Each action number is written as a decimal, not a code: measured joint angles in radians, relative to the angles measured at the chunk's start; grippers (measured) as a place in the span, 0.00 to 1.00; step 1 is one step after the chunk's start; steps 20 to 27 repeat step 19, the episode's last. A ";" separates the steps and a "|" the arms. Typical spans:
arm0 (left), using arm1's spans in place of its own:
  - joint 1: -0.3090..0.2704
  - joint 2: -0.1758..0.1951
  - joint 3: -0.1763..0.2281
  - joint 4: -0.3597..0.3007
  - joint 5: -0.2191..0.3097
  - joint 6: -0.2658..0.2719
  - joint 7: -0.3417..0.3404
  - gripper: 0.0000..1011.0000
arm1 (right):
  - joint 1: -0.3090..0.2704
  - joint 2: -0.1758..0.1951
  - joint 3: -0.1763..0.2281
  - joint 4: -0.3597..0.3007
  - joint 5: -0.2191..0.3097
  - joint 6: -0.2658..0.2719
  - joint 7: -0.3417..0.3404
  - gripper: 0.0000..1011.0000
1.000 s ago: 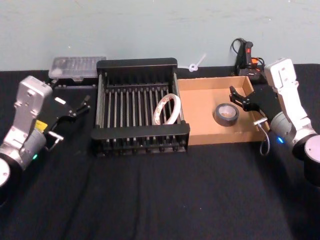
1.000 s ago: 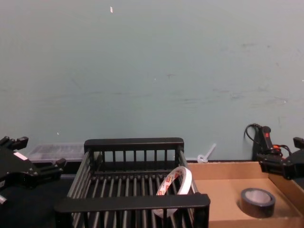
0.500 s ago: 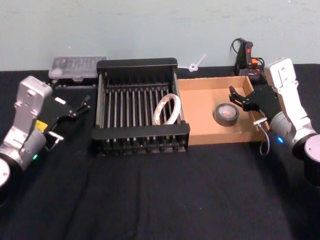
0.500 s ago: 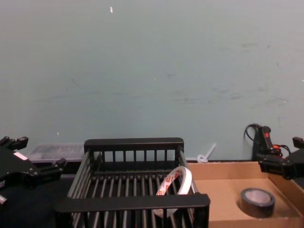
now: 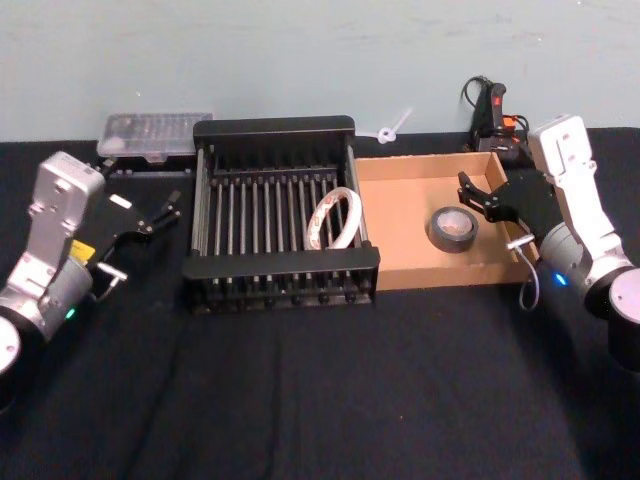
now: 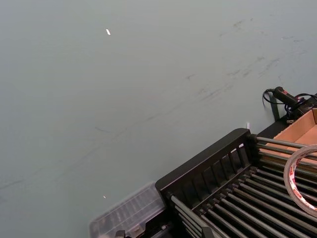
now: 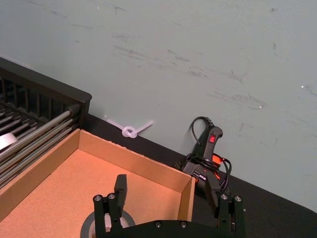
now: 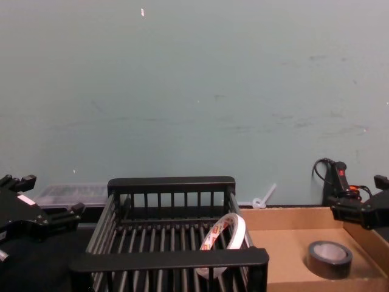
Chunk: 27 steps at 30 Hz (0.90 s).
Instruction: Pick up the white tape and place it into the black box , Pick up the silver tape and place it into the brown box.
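Observation:
The white tape (image 5: 333,218) stands on edge inside the black box (image 5: 280,268), leaning against its right wall; it also shows in the chest view (image 8: 225,242) and the left wrist view (image 6: 300,178). The silver tape (image 5: 453,229) lies flat in the brown box (image 5: 400,262), near its right side (image 8: 329,258). My right gripper (image 5: 468,192) hovers open just above and right of the silver tape, holding nothing. My left gripper (image 5: 165,208) rests open to the left of the black box.
A clear plastic case (image 5: 155,135) lies behind the black box at the left. A black tool with a red switch (image 5: 493,110) and a white plastic tie (image 5: 390,128) sit by the back wall. The black tablecloth (image 5: 320,390) stretches bare toward the front.
Almost nothing differs. My right gripper has stayed still near the silver tape. Both tapes and the left arm stay where they were.

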 joint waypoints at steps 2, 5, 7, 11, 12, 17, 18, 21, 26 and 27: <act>0.000 0.000 0.000 0.000 0.000 0.000 0.000 0.99 | 0.000 0.000 0.000 0.000 0.000 0.000 0.000 0.99; 0.000 0.000 0.000 0.000 0.000 0.000 0.000 0.99 | 0.000 0.000 0.000 0.000 0.000 0.000 0.000 0.99; 0.000 0.000 0.000 0.000 0.000 0.000 0.000 0.99 | 0.000 0.000 0.000 0.000 0.001 0.000 0.000 0.99; 0.000 0.000 0.000 0.000 0.000 0.000 0.000 0.99 | 0.000 0.000 0.000 0.000 0.001 0.000 0.000 0.99; 0.000 0.000 0.000 0.000 0.000 0.000 0.000 0.99 | 0.000 0.000 0.000 0.000 0.001 0.000 0.000 0.99; 0.000 0.000 0.000 0.000 0.000 0.000 0.000 0.99 | 0.000 0.000 0.000 0.000 0.000 0.000 0.000 0.99; 0.000 0.000 0.000 0.000 0.000 0.000 0.000 0.99 | 0.000 0.000 0.000 0.000 0.000 0.000 0.000 0.99; 0.000 0.000 0.000 0.000 0.000 0.000 0.000 0.99 | 0.000 0.000 0.000 0.000 0.000 0.000 0.000 0.99; 0.000 0.000 0.000 0.000 0.000 0.000 0.000 0.99 | 0.000 0.000 0.000 0.000 0.000 0.000 0.000 0.99; 0.000 0.000 0.000 0.000 0.000 0.000 0.000 0.99 | 0.000 0.000 0.000 0.000 0.000 0.000 0.000 0.99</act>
